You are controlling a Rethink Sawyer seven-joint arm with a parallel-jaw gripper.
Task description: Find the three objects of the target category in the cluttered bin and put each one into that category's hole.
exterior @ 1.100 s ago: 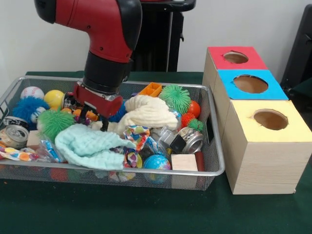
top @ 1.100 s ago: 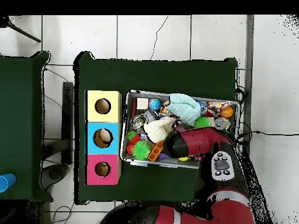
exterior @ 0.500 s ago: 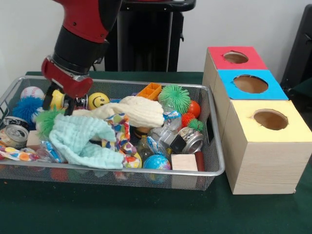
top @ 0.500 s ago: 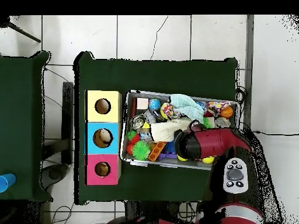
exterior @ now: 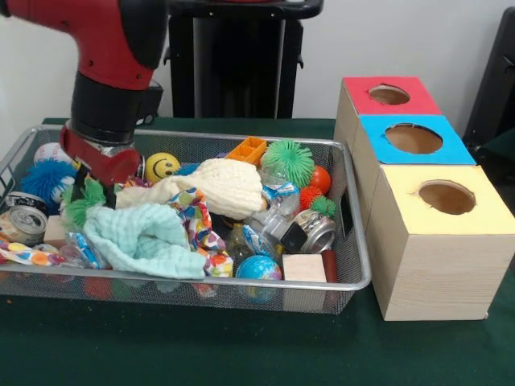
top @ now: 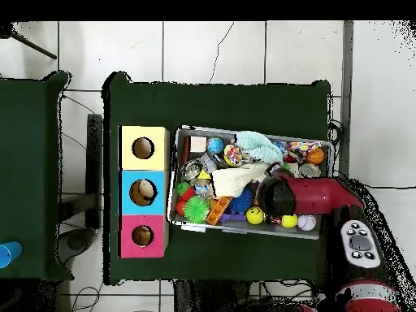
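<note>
Gripper: the gripper (exterior: 87, 186) sits low at the wire bin's (exterior: 354, 265) end, among clutter; how wide it stands I cannot tell.
Targets: category unclear; smiley ball (exterior: 162, 166) lies just beside it.
Advice: part cloths gently, lift straight up.

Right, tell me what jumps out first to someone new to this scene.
The red arm plunges into the left end of a wire bin heaped with balls, cloths and cans, its gripper down in the clutter. Beside the bin stand three wooden boxes with round holes, topped red, blue and yellow.
</note>
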